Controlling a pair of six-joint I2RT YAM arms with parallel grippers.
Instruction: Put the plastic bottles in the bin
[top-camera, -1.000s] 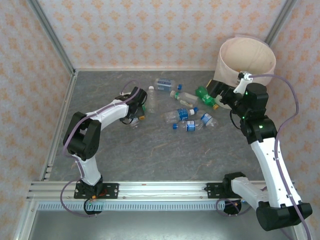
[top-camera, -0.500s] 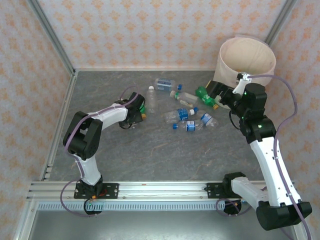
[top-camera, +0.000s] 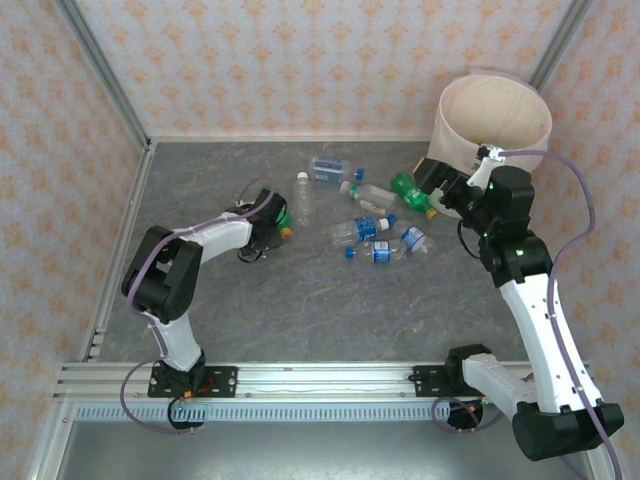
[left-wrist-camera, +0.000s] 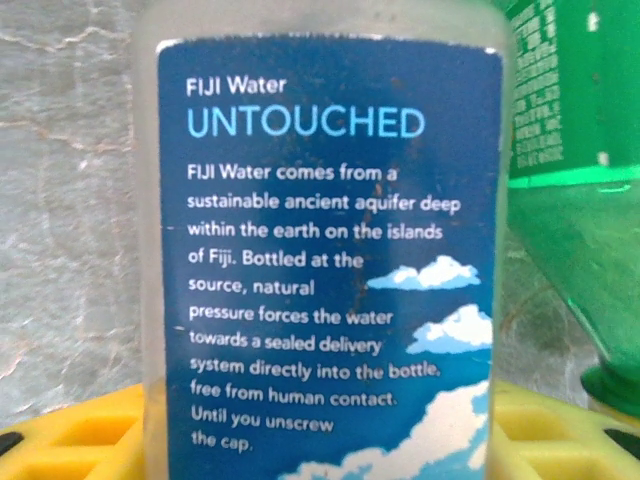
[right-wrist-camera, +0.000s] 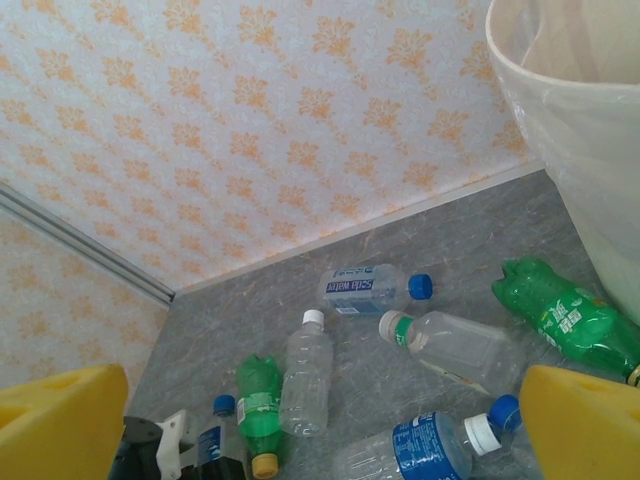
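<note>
Left wrist view: found a blue-labelled clear bottle (left-wrist-camera: 320, 250) lodged between the left fingers (left-wrist-camera: 70, 445), which were partly closed to either side of it. Could not tell whether gripping yet or merely flanking. Noted a green bottle (left-wrist-camera: 580, 200) just beside it on the right. Judged the main risk a slip or roll of the smooth, light bottle under an off-centre pinch, or a nudge of the green neighbour.

Saw the right fingers (right-wrist-camera: 60, 420) spread wide with nothing between, raised near the bin (top-camera: 500, 125). Placed the bin at the far right corner of the surface (top-camera: 300, 330), well apart from the flanked bottle. Counted a loose scatter of bottles (top-camera: 365, 230) lying between the two. Reckoned a low carry across likely to knock them about. Reckoned it also a long reach for the left arm (top-camera: 215, 232), with the right arm (top-camera: 520, 260) standing before the bin.
</note>
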